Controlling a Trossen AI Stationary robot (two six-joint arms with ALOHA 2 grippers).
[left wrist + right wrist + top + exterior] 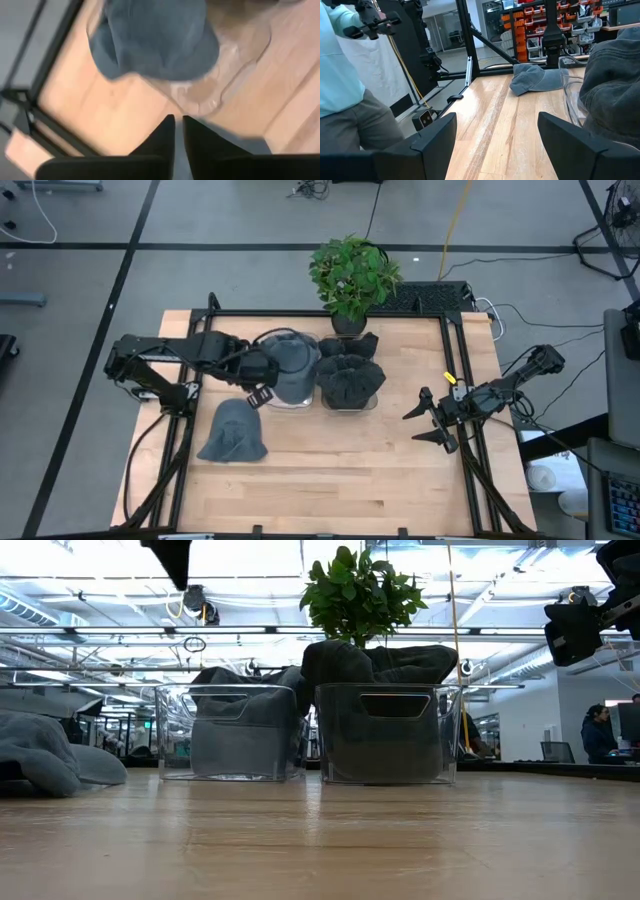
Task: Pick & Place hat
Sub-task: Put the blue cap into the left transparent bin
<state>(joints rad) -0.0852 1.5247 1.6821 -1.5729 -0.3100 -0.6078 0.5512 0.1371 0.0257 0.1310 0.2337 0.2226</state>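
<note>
One grey hat [233, 432] lies loose on the wooden table [330, 470], beside the left clear bin [288, 370].
Soft, light denim-like cloth; pinch the crown fold. Left gripper [259, 396] hovers nearly closed, empty; right gripper [426, 425] waits open.

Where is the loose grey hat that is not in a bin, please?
In the high view the loose grey hat lies flat on the table's left half, in front of the left clear bin, just below the left gripper.
</note>
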